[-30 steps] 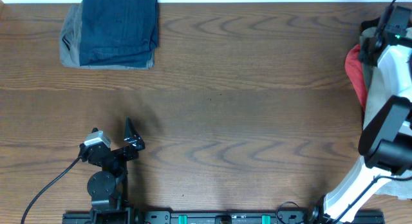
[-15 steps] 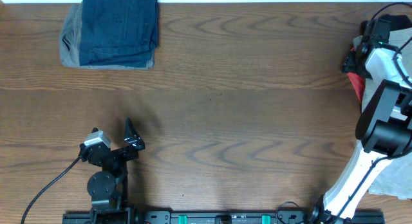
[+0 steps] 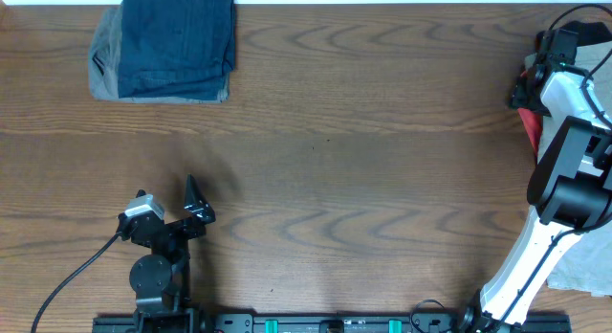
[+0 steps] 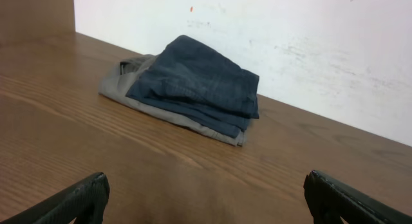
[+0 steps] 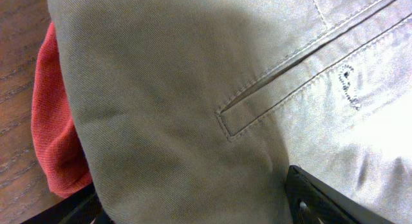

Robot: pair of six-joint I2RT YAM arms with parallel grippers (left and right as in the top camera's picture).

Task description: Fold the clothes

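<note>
- My right arm (image 3: 572, 142) has swung to the far right edge of the worktop (image 3: 363, 151) and is now steady.
- My right hand (image 5: 199, 203) is spread wide and empty, close over the trousers (image 5: 167, 89), which lie on a red garment (image 5: 55, 121).
- Grab comes next, I reckon.

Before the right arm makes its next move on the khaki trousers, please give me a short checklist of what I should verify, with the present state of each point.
1. Right pincer open above the khaki trousers: ok, the jaws stand wide apart at the lower corners of the wrist view.
2. Cloth gripped: not ok, nothing is pinched yet.
3. Red garment out of the grasp: ok, it lies beside the trousers, outside the jaws.
4. Waistband located: cannot tell, only a pocket slit shows.
5. Left pincer open and out of the way: ok, it faces the folded blue jeans, far from the pile.
</note>
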